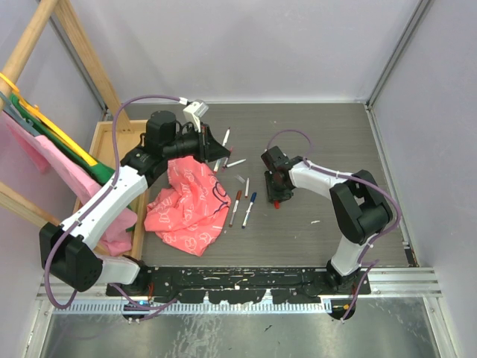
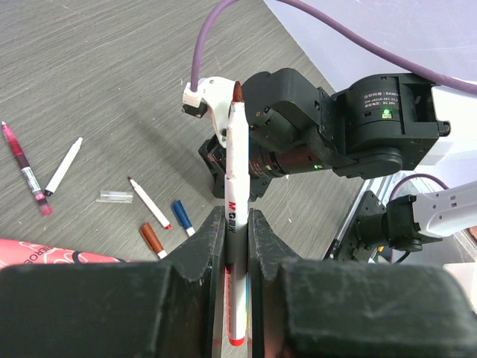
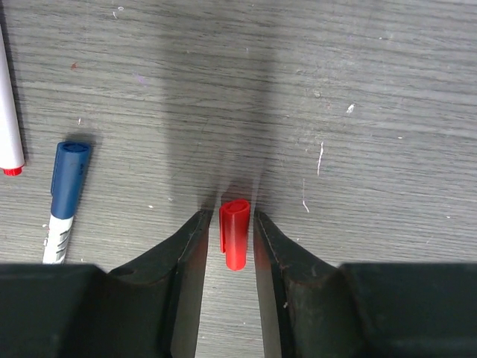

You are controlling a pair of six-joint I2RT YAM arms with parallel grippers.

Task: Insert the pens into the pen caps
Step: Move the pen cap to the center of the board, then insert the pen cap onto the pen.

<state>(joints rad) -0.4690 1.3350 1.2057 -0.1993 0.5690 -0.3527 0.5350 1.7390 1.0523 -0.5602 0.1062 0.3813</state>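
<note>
- Seen from overhead, a dark grey, wood-grained table fills a booth with pale lilac walls. A metal rail runs along its 6 o'clock edge.
- At 9 o'clock, a shallow wooden tray sits under a slanted wooden frame. Pink, green and yellow cloths hang from the frame.
- A crumpled pink patterned cloth lies at 8 o'clock from the table's centre.
- The left gripper is at 11 o'clock. Its jaws are pinched tight on a white pen, raised off the table, with its red-brown tip pointing toward the far wall.
- The right gripper is near the centre, at 4 o'clock, pointing down. Its jaws are narrowly parted either side of a red cap on the table, with a sliver of gap each side, so it grips nothing.
- Loose pens lie between the cloth and the right gripper. A blue-capped pen is at 9 o'clock from the cap.
</note>
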